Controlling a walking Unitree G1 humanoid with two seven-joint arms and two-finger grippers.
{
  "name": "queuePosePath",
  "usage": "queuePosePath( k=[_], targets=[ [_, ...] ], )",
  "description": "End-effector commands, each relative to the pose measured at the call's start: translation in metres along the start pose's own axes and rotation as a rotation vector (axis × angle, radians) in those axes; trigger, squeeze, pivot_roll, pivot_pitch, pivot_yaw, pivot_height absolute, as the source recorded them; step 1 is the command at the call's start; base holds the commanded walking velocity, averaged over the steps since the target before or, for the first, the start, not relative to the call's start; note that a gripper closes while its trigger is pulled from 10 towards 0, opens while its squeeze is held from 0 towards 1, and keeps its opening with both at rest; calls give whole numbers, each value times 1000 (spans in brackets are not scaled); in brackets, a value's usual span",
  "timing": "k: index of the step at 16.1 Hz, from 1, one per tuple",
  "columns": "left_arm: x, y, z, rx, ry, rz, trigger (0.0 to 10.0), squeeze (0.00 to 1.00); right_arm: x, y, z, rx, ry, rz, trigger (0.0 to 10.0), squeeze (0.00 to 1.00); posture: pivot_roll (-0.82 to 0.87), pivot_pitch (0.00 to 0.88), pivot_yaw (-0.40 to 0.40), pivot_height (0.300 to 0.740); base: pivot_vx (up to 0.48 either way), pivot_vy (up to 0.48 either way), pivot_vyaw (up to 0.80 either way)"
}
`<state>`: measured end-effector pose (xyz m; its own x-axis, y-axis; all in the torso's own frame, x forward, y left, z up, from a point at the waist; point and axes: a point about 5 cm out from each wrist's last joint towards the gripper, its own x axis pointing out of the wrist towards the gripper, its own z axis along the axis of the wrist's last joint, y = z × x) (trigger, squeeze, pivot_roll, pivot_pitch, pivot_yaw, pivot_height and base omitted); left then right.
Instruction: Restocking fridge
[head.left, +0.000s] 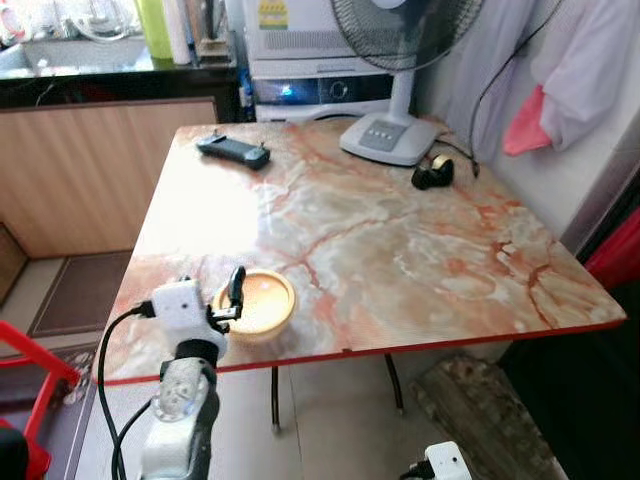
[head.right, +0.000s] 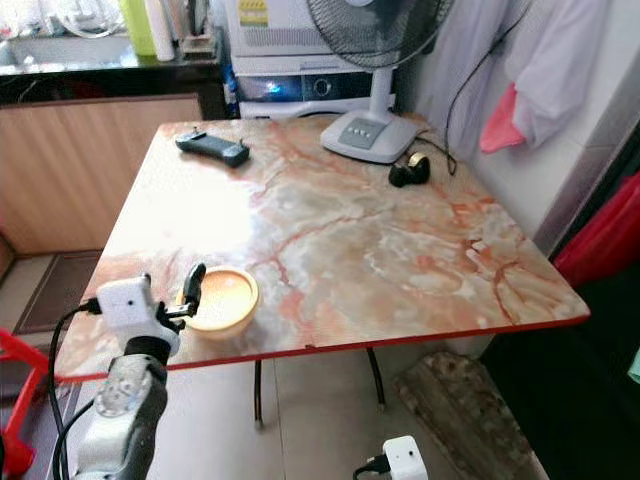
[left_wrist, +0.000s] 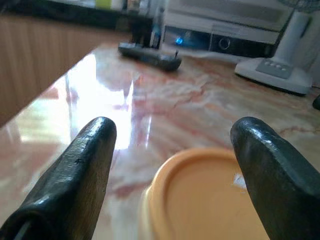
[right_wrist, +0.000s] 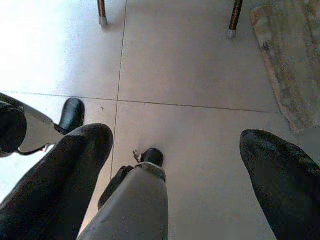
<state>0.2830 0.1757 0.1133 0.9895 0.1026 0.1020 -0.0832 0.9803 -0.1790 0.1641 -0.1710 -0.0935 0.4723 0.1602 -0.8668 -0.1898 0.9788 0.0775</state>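
You have one orange round container (head.left: 258, 303) to deal with, a shallow tub with a flat lid of the same orange, sitting upright on the marble-patterned table (head.left: 400, 250). It lies near the table's front edge, towards the robot's left corner, well apart from everything at the far side. Your left gripper (head.left: 234, 297) has its fingers spread above the tub's left rim
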Motion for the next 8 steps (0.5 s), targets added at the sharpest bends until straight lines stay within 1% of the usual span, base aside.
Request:
queuePosePath(
  k=[1, 2, 4, 6, 8],
  targets=[
    [9, -2, 6, -31, -8, -26, 10000, 1000, 0, 0, 2, 6, -1, -3, 10000, 0, 71, 0, -39, 740, 0, 0, 0],
    [12, -1, 8, -43, -11, -17, 10000, 1000, 0, 0, 2, 7, -2, -3, 10000, 0, 63, 0, -35, 740, 0, 0, 0],
    [17, 4, 9, -127, -3, 16, 10000, 1000, 0, -1, 2, 15, -9, -5, 10000, 0, 59, 0, -35, 740, 0, 0, 0],
    [18, 5, 9, -167, -1, 18, 10000, 1000, 0, -1, 2, 15, -9, -6, 10000, 0, 57, 0, -34, 740, 0, 0, 0],
    [18, 11, 6, -226, 16, 35, 10000, 1000, 0, -2, 2, 16, -10, -8, 10000, 0, 51, 0, -33, 740, 0, 0, 0]
  ],
)
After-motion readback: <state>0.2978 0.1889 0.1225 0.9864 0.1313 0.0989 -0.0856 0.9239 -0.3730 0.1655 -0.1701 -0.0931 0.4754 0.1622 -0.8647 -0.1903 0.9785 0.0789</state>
